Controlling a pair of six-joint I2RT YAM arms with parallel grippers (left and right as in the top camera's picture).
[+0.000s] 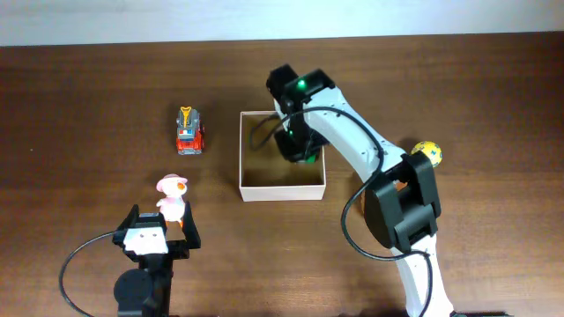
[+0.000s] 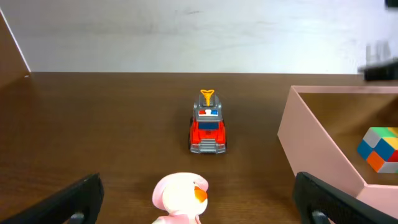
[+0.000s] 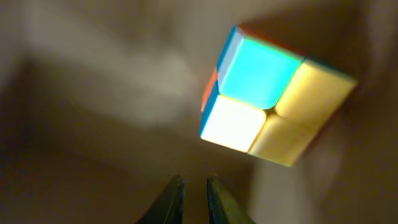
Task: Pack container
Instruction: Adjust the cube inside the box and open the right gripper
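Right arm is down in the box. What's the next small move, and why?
Probably lift the right gripper straight up out of the container. The cube already lies inside, apart from the gripper, which looks shut on nothing. The yellow ball, pink duck and fire truck lie outside the container.

Overhead looks straight down on the whole desk (image 1: 88, 88). Left wrist view sits low, facing level ahead of the left hand (image 2: 198, 202) to the box (image 2: 311, 140). Right wrist view is very near the cube (image 3: 267, 106) inside, which both wrist views share.
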